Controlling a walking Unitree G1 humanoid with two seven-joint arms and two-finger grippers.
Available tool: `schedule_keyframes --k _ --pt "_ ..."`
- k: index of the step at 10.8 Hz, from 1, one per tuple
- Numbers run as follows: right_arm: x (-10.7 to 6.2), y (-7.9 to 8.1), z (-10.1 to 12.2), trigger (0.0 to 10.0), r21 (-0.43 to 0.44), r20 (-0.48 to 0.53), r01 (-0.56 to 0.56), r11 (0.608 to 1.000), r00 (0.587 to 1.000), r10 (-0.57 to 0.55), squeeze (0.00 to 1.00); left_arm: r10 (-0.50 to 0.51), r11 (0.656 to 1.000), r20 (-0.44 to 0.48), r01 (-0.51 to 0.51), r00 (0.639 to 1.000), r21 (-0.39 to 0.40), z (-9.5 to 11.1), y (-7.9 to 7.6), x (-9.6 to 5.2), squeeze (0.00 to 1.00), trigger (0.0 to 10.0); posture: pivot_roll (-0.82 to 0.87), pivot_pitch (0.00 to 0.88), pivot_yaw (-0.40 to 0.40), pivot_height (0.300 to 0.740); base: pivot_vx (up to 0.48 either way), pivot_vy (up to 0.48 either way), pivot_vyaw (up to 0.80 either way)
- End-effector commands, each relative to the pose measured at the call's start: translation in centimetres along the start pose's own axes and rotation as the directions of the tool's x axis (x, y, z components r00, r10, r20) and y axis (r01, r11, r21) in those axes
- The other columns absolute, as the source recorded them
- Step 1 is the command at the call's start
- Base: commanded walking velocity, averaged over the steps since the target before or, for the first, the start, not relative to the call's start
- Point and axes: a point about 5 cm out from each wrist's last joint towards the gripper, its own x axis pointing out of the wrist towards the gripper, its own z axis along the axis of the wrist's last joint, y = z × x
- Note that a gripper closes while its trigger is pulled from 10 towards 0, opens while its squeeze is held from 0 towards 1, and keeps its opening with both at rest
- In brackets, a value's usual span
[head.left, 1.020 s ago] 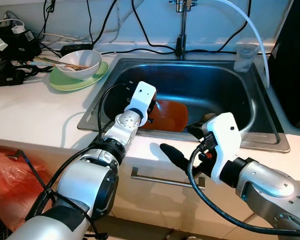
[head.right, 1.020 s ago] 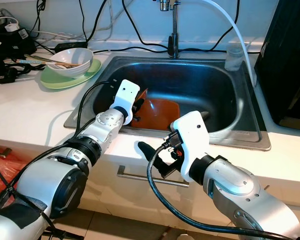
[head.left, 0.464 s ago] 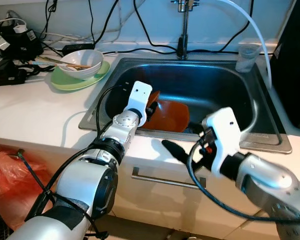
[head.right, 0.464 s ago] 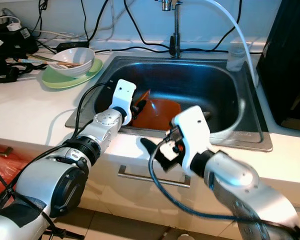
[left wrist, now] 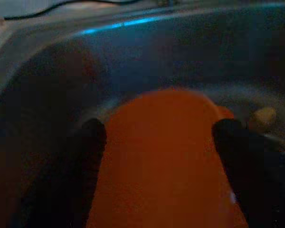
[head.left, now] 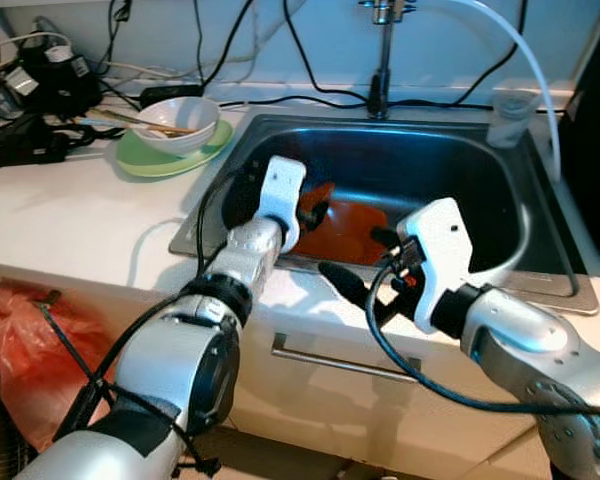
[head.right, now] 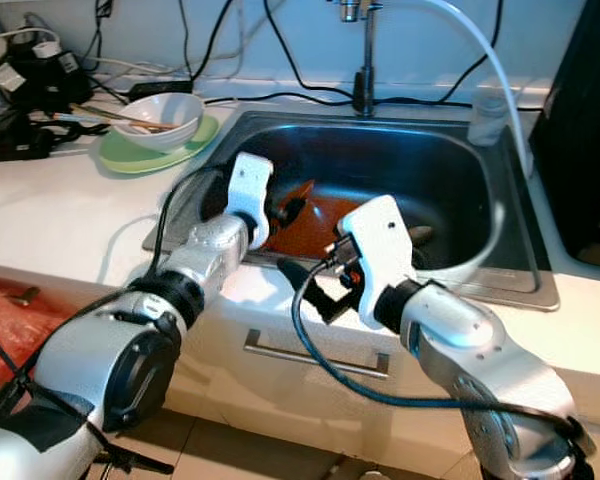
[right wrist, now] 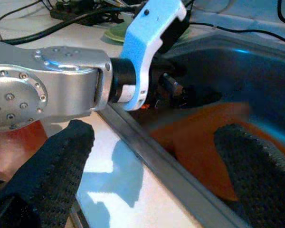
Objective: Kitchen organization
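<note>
White counter (head.left: 70, 225), steel sink (head.left: 500, 175) inset, green plate (head.left: 155, 160) w/ bowl, cables (head.left: 40, 80)

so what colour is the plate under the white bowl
Light green plate, under the white bowl; clearest in the left eye view.

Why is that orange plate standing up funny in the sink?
The orange plate is held tilted by the left gripper instead of lying flat. The left gripper holds it between its fingers.

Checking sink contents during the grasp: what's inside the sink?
An orange plate lies in the steel sink, with the left tool holding another orange plate over it. A small pale object sits beside the plate. The arms hide the near sink floor.
</note>
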Motion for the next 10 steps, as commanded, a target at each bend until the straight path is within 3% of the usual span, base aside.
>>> schedule_keyframes --k 1,6,8,10 --pt "0.3 0.0 0.4 10.0 -0.021 0.016 -0.010 1.000 1.000 0.010 0.00 -0.004 1.000 0.039 0.004 0.999 -0.008 1.3 0.3 0.1 1.00 10.0 -0.24 0.000 0.112 0.740 0.000 0.000 0.00" --pt "1.0 -0.5 0.4 10.0 -0.037 0.042 -0.004 0.999 0.999 0.006 0.00 -0.014 1.000 0.089 0.016 0.996 -0.022 2.3 0.5 0.1 1.00 10.0 -0.23 0.000 0.124 0.740 0.000 0.000 0.00" --pt "1.2 -0.6 0.3 10.0 -0.039 0.049 -0.006 0.999 0.999 0.008 0.00 0.041 0.999 0.130 -0.037 0.991 -0.032 3.0 1.7 -0.1 1.00 10.0 -0.22 0.000 0.122 0.740 0.000 0.000 0.00" --pt "1.6 -0.5 0.3 10.0 -0.039 0.060 -0.017 0.999 0.998 0.019 0.00 0.131 0.990 0.201 -0.137 0.971 0.018 4.0 3.4 -0.6 1.00 10.0 -0.19 0.000 0.117 0.740 0.000 0.000 0.00"
